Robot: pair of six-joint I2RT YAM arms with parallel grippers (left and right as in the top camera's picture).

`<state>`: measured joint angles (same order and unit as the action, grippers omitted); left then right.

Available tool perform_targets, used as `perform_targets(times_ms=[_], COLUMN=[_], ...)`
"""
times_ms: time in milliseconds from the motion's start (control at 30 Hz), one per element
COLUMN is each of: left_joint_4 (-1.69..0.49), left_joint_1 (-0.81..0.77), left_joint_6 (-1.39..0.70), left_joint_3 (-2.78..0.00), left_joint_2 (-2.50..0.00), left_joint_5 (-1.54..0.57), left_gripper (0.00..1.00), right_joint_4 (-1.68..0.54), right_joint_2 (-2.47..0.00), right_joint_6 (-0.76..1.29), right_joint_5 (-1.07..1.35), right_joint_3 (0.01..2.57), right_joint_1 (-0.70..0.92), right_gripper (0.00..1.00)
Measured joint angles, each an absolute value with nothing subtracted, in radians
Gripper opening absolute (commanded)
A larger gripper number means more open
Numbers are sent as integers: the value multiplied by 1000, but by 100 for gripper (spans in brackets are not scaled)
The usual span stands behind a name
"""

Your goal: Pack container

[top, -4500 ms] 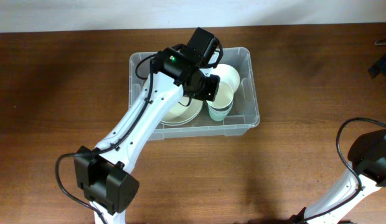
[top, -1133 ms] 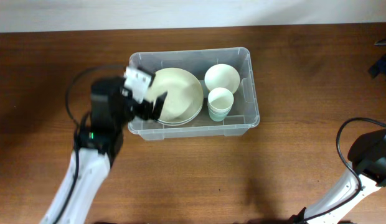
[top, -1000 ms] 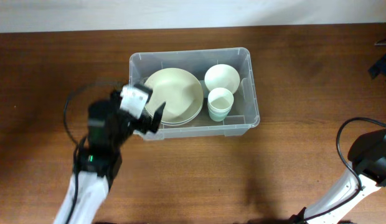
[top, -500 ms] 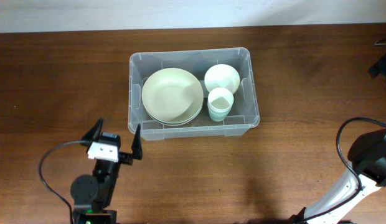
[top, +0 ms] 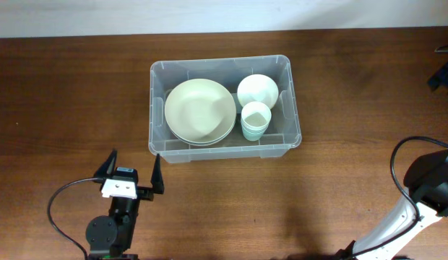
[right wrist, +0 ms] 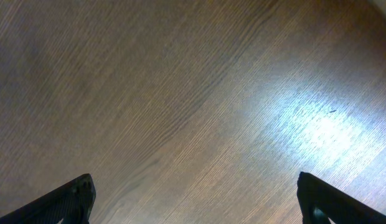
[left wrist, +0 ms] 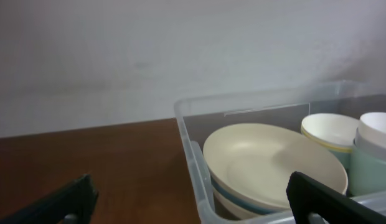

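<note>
The container [top: 222,153] sits on the counter [top: 65,94] just ahead of the left hand [top: 135,157] and a little to its right. That hand is empty, with its fingers spread wide and its tips close to the container's near-left corner.

The main risk, as I judge it, is this: if the hand drives forward or swings right at this height, one finger could catch the clear wall. That would shove or tilt the light container.

Past that wall lie stacked plates [top: 200,110]. Farther right stand nested cups [top: 256,119], with a bowl [top: 257,89] beyond them. A jolt would most likely topple the cups, since they are tall and narrow. The plates would merely slide.

The right hand [right wrist: 205,199] is well off to the right, also spread and empty, above bare wood. It poses little danger unless it sweeps across low.
</note>
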<state>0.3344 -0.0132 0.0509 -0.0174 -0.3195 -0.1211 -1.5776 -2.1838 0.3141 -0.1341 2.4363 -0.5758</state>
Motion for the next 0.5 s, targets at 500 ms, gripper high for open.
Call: perform_targets(times_ms=[500], left_joint_4=[40], left_joint_1=[-13], left_joint_6=[47], left_joint_3=[-12], left_joint_2=[-72], left_joint_5=[-78], left_gripper=[99], right_joint_4=[-1578], right_joint_2=[-2184], right_joint_6=[314], right_joint_5=[-134], right_joint_3=[2436], right_joint_1=[-576], right_gripper=[99])
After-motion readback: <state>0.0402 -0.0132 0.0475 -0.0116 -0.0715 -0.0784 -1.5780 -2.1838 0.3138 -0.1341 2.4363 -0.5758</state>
